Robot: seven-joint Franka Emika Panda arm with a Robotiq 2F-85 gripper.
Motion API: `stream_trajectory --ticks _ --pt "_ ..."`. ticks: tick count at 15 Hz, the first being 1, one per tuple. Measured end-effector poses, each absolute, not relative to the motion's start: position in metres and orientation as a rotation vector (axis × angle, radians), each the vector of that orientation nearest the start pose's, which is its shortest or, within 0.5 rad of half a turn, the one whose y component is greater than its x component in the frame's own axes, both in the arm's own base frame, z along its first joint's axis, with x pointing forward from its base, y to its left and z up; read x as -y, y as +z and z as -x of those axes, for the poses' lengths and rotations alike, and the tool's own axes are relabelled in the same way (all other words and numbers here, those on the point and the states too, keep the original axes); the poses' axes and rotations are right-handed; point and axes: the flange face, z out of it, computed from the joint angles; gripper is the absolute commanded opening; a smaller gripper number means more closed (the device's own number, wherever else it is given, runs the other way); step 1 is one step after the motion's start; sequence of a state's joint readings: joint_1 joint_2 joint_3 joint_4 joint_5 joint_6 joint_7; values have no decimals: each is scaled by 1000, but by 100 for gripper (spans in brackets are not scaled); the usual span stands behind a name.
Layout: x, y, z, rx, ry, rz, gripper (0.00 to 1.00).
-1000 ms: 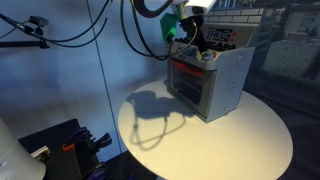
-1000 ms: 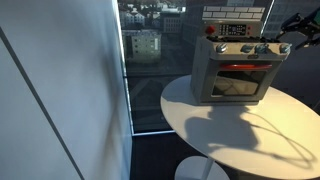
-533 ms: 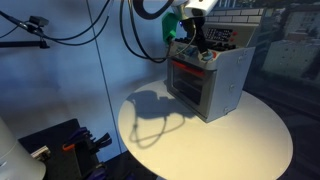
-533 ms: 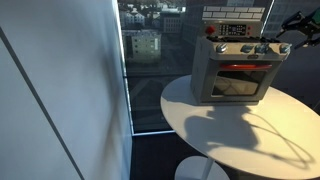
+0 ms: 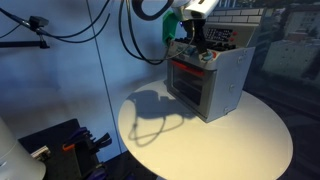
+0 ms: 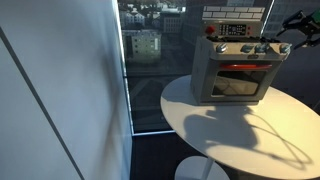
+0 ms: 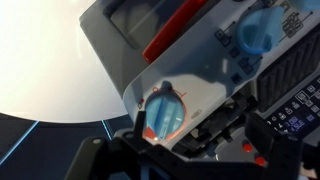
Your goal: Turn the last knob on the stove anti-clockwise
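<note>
The stove (image 5: 208, 80) is a small grey-silver toy oven with a red door handle and a dark-windowed door, standing on the round white table (image 5: 240, 140). It also shows in an exterior view (image 6: 235, 70). My gripper (image 5: 192, 42) hangs at the stove's top front edge, over the end of the knob row, and shows at the frame's right edge in an exterior view (image 6: 284, 44). In the wrist view my dark fingers (image 7: 195, 140) sit spread apart around the stove's corner, next to the round bluish end knob (image 7: 165, 112). The end knob itself shows between the fingers.
Black cables (image 5: 125, 30) hang from the arm left of the stove. A large window (image 6: 145, 60) stands behind the table. A dark stand with equipment (image 5: 65, 150) sits on the floor beside the table.
</note>
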State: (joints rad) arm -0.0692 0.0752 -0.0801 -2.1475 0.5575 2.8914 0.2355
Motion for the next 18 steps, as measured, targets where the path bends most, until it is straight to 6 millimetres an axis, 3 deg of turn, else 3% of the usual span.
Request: stream_trajectory --ticks 18 --pt "120 436 -590 -1156 -899 2381 100"
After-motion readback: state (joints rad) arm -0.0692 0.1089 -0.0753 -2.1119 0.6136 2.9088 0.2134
